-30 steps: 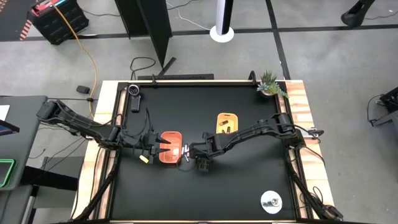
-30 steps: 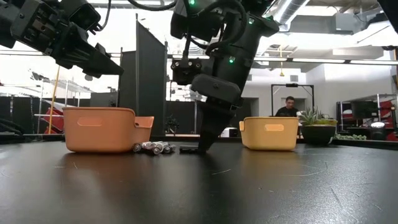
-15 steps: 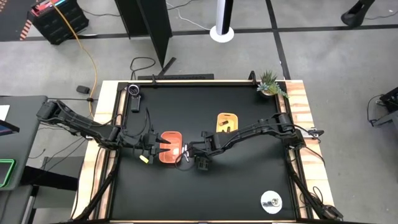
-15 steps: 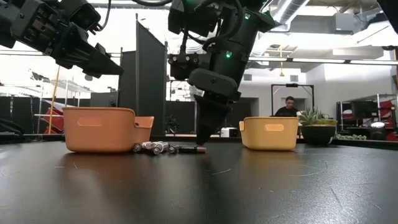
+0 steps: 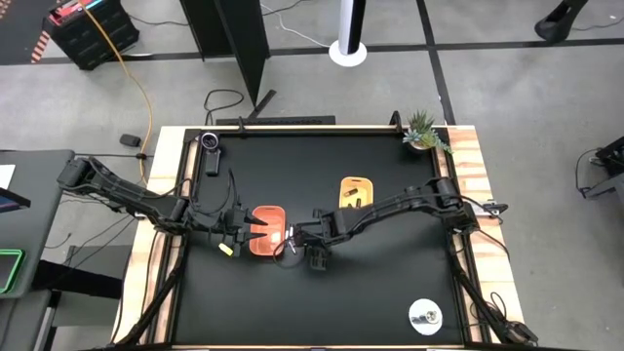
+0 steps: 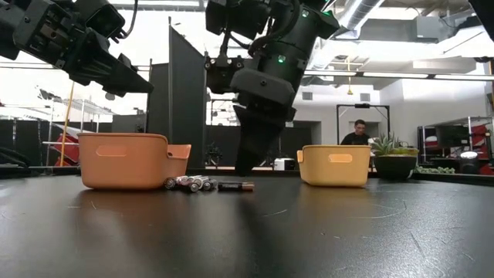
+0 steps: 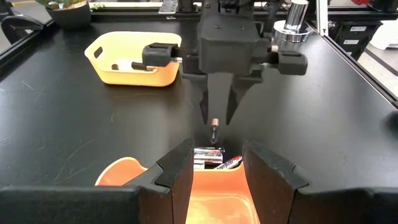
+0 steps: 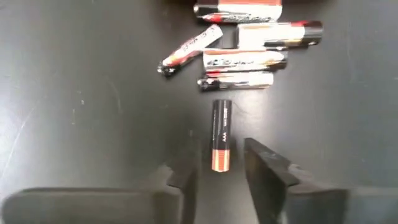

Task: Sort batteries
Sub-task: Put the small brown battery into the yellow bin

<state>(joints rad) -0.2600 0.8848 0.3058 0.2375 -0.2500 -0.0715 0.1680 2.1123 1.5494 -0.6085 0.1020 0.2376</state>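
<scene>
A: Two arms work over a black table (image 5: 390, 283). Where is the right gripper (image 5: 290, 245)?

B: Near the table's centre, just off the orange tray (image 5: 266, 231) at that tray's 3 o'clock side. Its fingers (image 8: 264, 168) are spread, and a dark battery with a copper end (image 8: 222, 144) lies flat on the table between their tips, not pinched.

A: And the other batteries?

B: A cluster of silvery-white batteries (image 8: 242, 50) lies just beyond the dark one, beside the orange tray. From table level they sit touching one another at the tray's foot, the dark battery apart from them.

A: The left gripper (image 5: 255, 225)?

B: It hovers above the orange tray's 9 o'clock edge, fingers spread, holding nothing.

A: Anything else?

B: A yellow tray (image 5: 354, 192) sits at 1 to 2 o'clock from the right gripper, with something small and dark inside
</scene>
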